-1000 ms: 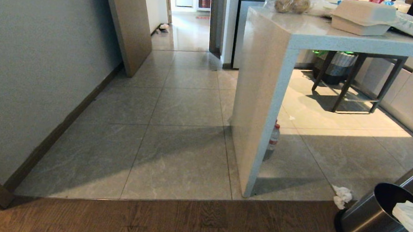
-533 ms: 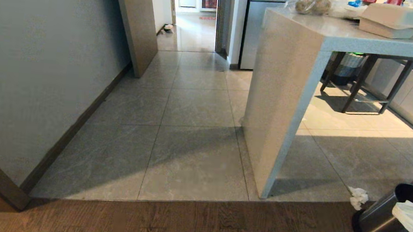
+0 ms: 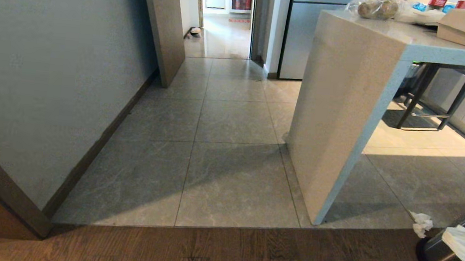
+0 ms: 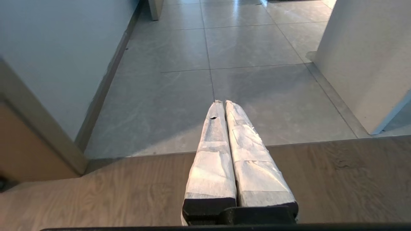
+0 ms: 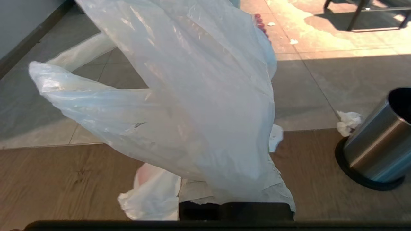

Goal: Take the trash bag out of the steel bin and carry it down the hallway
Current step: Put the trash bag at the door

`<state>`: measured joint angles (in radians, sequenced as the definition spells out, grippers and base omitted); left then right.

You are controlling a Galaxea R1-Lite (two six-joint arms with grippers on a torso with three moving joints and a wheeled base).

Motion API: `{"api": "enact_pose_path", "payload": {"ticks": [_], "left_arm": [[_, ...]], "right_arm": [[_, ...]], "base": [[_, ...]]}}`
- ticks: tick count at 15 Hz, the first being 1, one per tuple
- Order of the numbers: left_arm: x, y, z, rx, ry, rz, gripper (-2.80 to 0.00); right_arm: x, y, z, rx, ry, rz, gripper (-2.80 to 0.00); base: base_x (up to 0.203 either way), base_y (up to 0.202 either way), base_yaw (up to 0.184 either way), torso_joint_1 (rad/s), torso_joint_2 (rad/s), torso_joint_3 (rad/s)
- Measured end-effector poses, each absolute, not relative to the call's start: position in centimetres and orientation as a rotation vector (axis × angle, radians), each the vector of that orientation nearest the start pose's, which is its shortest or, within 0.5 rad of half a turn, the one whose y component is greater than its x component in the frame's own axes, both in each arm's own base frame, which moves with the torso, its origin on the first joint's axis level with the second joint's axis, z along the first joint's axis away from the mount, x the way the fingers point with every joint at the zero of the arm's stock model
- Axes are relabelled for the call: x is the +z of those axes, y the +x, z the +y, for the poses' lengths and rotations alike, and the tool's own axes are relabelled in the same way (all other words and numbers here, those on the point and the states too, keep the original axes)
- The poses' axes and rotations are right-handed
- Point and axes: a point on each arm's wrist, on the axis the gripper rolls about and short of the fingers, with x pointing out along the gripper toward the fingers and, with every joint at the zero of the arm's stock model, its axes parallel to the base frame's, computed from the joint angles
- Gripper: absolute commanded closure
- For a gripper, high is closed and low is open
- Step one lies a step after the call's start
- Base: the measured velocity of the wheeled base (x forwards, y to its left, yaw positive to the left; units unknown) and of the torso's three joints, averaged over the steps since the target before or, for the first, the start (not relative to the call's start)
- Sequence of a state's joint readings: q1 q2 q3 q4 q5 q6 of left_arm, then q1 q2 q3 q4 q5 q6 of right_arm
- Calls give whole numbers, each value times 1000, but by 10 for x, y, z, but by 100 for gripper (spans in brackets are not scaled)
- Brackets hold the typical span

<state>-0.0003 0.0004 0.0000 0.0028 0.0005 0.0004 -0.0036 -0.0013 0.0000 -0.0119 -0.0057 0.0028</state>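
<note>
Dark wood flooring met the hallway (image 3: 233, 122) tiles beside a stone bench (image 3: 343, 115). The right gripper (image 5: 236, 195), fingers pinched together, held the trash bag (image 5: 199, 106), out of the steel bin (image 5: 375, 150) nearby. The left gripper (image 4: 221, 102) pointed forward, fingers pressed together, holding nothing. Only the right wrist view showed the grip.

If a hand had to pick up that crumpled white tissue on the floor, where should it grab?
Pinch the crumpled tissue from straight above, across its raised folds. It lies low on the tile, close beside the steel bin, so a sideways approach looks cramped.
</note>
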Motion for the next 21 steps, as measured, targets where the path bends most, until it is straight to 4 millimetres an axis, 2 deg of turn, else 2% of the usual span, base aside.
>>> {"api": "enact_pose_path", "payload": {"ticks": [6, 21], "left_arm": [[75, -23, 0, 1, -3, 2, 0], [75, -23, 0, 2, -4, 3, 0]], "right_arm": [[77, -23, 0, -8, 3, -13, 0], [77, -23, 0, -9, 3, -13, 0]], "base": [[14, 0, 0, 0, 1, 0], [189, 0, 1, 2, 2, 4]]}}
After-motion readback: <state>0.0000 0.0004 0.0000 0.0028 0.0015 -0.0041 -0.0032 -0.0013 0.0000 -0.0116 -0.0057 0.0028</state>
